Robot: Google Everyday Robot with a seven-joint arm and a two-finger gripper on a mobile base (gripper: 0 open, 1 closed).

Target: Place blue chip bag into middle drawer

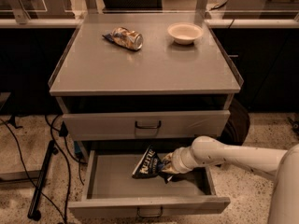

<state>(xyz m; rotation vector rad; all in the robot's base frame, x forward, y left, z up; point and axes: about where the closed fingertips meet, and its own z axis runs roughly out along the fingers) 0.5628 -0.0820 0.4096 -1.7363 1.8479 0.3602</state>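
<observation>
The blue chip bag (147, 164), dark navy with white lettering, stands tilted inside the open middle drawer (112, 185), near its back centre. My gripper (164, 166) reaches into the drawer from the right on a white arm and is right against the bag's right side. The gripper's tip is hidden behind the bag. The drawer is pulled out, with its small loop handle (149, 213) at the front. The similar grey drawer (147, 123) above it is shut.
On the cabinet top (145, 64) lie a shiny gold-brown crumpled can (125, 38) at the back left and a white bowl (185, 32) at the back right. Black cables and a stand leg (42, 181) lie on the speckled floor to the left.
</observation>
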